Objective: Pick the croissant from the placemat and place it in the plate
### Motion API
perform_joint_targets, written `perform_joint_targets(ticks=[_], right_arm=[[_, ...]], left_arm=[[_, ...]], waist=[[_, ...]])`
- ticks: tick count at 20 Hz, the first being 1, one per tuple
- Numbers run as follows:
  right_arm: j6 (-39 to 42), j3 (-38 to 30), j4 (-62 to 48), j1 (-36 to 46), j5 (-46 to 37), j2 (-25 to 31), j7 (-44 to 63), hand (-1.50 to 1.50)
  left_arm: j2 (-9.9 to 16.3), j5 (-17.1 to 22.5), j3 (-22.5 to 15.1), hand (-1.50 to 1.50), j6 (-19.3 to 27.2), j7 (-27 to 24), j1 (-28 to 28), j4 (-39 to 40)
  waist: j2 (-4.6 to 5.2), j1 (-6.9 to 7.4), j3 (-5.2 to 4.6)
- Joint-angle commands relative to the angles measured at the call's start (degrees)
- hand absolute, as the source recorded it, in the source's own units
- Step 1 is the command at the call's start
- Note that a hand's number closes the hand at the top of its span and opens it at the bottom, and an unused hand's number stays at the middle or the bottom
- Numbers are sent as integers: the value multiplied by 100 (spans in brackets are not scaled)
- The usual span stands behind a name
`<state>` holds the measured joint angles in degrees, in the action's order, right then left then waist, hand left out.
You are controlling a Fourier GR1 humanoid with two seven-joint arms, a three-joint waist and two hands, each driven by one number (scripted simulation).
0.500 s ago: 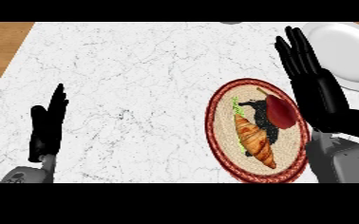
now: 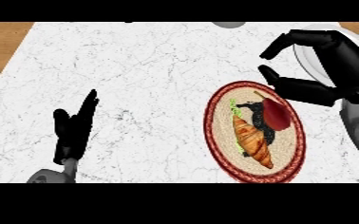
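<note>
We note the croissant (image 2: 254, 141) lying on the round red-rimmed placemat (image 2: 219, 128) at lower right, beside a dark red item (image 2: 278, 115). Right hand (image 2: 329, 66) hovers above the mat's upper edge, fingers and thumb curved apart, holding nothing, partly covering what may be the white plate (image 2: 304, 57). Left hand (image 2: 76, 128) rests open, lower left.

No readable text, labels, numbers anywhere.

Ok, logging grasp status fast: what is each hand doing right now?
Left hand: open, fingers up, holding nothing.
Right hand: open, thumb and fingers spread, holding nothing; croissant lies untouched on the placemat.
</note>
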<state>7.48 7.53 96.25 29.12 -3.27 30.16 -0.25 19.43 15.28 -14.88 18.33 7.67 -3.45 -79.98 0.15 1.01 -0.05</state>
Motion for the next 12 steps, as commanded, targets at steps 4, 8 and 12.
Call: perform_joint_targets(ticks=[4, 8, 12], right_arm=[[-70, -254, -823, -305, -365, -105, -1725, -150], [464, -546, -1027, -582, -362, 396, -2386, -150], [940, -104, -377, -333, -895, 947, -1358, -150]], left_arm=[[-304, 361, -100, 0, -484, 432, -30, -70], [-224, 408, 12, 0, -804, 27, 444, -55], [-403, 292, 12, 0, -537, 105, 367, -111]], waist=[[-1, -80, 8], [-9, -91, 6], [-34, -129, -3]])
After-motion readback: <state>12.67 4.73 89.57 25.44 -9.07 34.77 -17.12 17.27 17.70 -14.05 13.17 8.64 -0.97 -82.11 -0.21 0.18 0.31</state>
